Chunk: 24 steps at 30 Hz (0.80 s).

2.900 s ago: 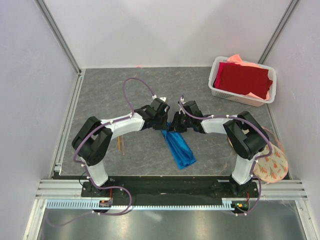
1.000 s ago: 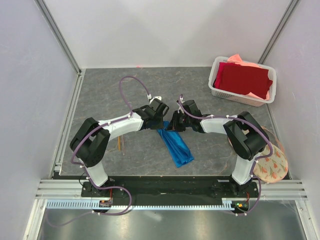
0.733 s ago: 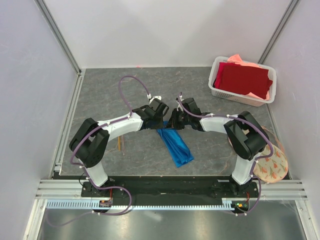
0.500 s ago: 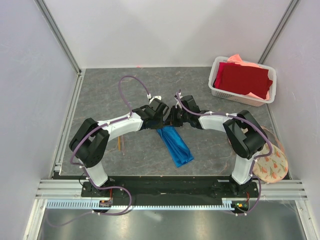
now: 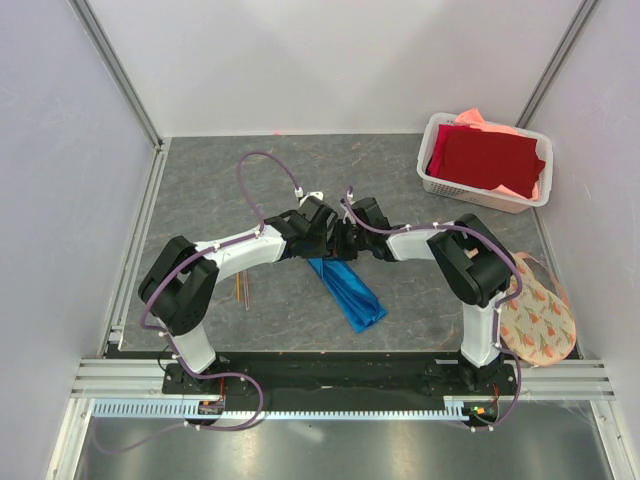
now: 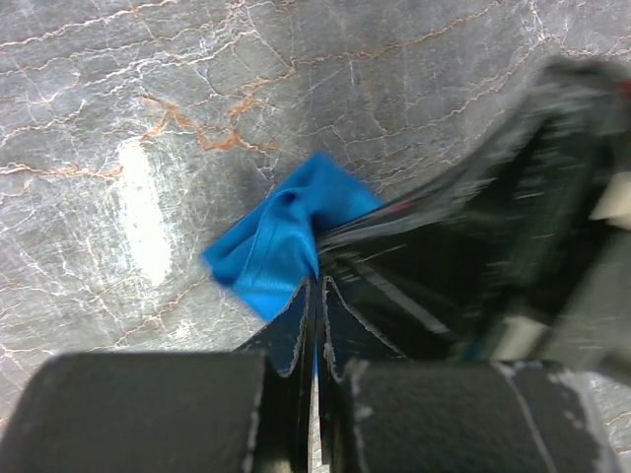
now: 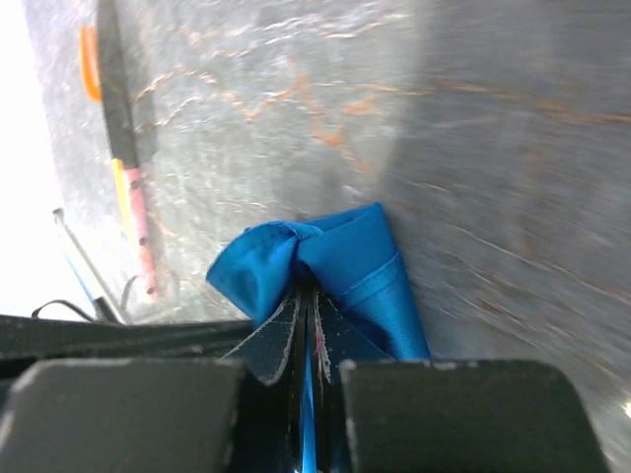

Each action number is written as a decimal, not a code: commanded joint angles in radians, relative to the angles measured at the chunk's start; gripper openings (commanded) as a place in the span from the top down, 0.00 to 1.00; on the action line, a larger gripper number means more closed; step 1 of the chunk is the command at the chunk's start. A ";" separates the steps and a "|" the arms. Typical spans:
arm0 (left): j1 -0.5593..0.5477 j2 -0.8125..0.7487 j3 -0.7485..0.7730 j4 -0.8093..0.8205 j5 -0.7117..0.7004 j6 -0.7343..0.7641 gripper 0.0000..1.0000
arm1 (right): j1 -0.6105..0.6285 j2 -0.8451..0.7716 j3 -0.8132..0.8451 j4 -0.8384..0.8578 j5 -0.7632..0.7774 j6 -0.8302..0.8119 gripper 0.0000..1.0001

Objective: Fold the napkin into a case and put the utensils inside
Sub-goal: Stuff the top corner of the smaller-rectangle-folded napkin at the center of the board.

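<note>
The only container is the basket, well off to the right of my right gripper and farther out. It holds a folded red cloth lying on top of a pink cloth whose edges stick out behind and beside it. A second ago my left gripper was partly open. Now its jaws are pinched together on the far end of the napkin, with blue cloth bunched just past the fingertips. My right gripper has slid in from the right until it sits right beside the left one, and it is clamped narrow on the same bunched end. The right elbow has swung inward, so more of the mat shows behind it. From my fingertips the napkin trails back toward my bases as a narrow rumpled strip on the table. By count there is one napkin, one basket with two cloths in it, and one mat. The utensils lie left of my left gripper, nearer the bases and apart from the napkin; I make out two sticks, though they are too thin to be sure.
</note>
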 commanded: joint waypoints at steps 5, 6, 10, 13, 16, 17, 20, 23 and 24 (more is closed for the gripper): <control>0.013 0.003 -0.010 0.046 -0.013 -0.033 0.98 | -0.019 -0.060 -0.051 0.056 -0.056 0.017 0.91; 0.014 0.001 -0.010 0.046 -0.016 -0.030 0.98 | -0.026 -0.079 -0.058 0.042 -0.053 0.005 0.90; 0.014 -0.020 -0.023 0.046 -0.016 -0.014 0.98 | -0.062 -0.186 -0.088 -0.060 -0.022 -0.055 0.85; 0.014 -0.016 -0.019 0.046 0.005 0.006 0.98 | -0.066 -0.206 -0.090 -0.105 -0.017 -0.090 0.80; 0.014 -0.007 -0.007 0.044 0.025 0.010 0.98 | -0.066 -0.209 -0.101 -0.110 -0.007 -0.101 0.78; 0.014 -0.004 -0.004 0.043 0.026 0.010 0.98 | -0.064 -0.208 -0.104 -0.107 -0.004 -0.100 0.77; 0.014 0.001 0.003 0.044 0.033 0.007 0.96 | -0.061 -0.188 -0.108 -0.091 -0.008 -0.094 0.78; 0.014 0.024 0.013 0.044 0.039 0.007 0.93 | -0.044 -0.165 -0.117 -0.064 -0.014 -0.081 0.78; 0.014 0.050 0.023 0.044 0.034 0.010 0.91 | -0.037 -0.156 -0.119 -0.053 -0.014 -0.077 0.78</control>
